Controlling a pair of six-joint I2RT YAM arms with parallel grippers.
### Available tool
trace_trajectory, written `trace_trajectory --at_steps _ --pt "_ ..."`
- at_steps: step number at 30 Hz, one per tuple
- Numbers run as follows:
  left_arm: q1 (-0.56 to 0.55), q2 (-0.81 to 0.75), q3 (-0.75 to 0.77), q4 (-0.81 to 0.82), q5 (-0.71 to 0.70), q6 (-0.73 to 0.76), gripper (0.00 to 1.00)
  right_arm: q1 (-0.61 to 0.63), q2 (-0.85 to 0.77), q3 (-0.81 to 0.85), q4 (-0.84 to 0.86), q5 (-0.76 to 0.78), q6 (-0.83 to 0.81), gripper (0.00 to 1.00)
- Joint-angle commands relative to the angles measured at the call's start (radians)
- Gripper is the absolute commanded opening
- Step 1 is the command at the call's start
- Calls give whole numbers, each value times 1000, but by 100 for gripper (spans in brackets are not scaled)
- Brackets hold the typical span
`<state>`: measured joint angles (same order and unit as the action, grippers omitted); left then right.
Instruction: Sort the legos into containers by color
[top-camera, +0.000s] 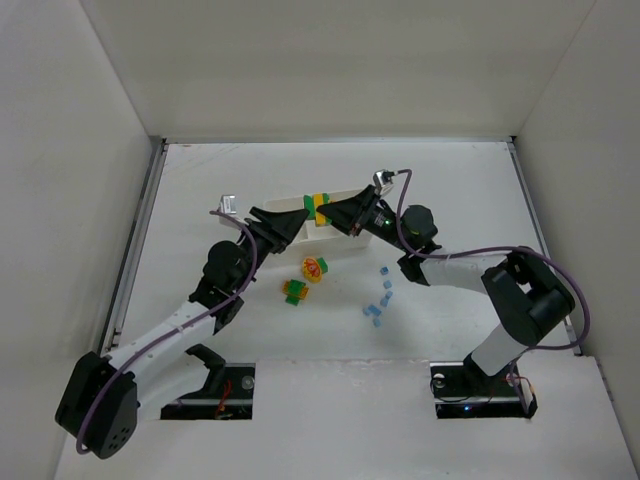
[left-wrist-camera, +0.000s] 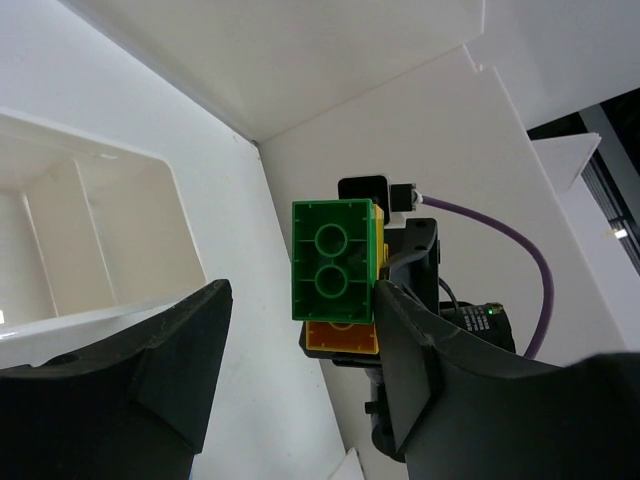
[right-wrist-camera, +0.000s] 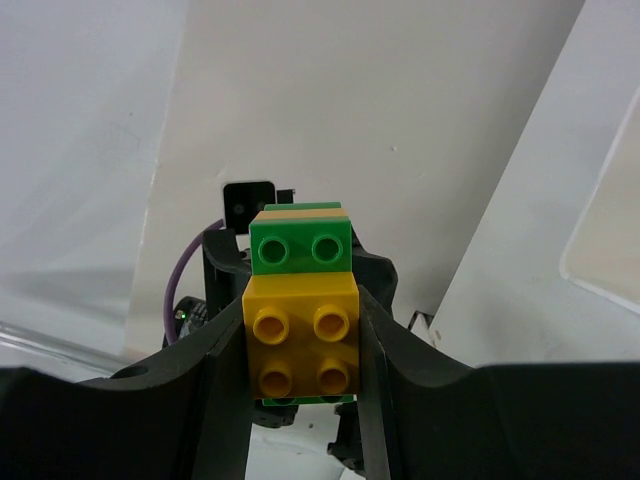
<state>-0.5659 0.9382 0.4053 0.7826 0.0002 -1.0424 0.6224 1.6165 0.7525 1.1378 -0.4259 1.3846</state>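
right end effector (right-wrist-camera: 300, 345) grips green-yellow plastic brick stack (right-wrist-camera: 301, 300), left end effector (left-wrist-camera: 300, 310) released; lopsided pull may drop it unsorted.

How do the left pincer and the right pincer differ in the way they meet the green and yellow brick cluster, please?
The right pincer is clamped on the brick cluster, its jaws pressing the yellow block. The left pincer stands open, with one jaw well clear of the green end. Seen from above, the right pincer points left and the left pincer points right. Both hang high above the tray.
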Motion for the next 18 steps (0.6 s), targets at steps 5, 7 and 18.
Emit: trace_trajectory --at_steps 5,7,18 --pt "-1 4 15 98 20 -8 54 16 13 16 108 -2 11 22" --pt "-2 10 15 107 21 -8 52 21 25 16 114 -2 17 22" --pt "-5 31 18 149 43 -11 36 29 89 24 192 -1 87 21"
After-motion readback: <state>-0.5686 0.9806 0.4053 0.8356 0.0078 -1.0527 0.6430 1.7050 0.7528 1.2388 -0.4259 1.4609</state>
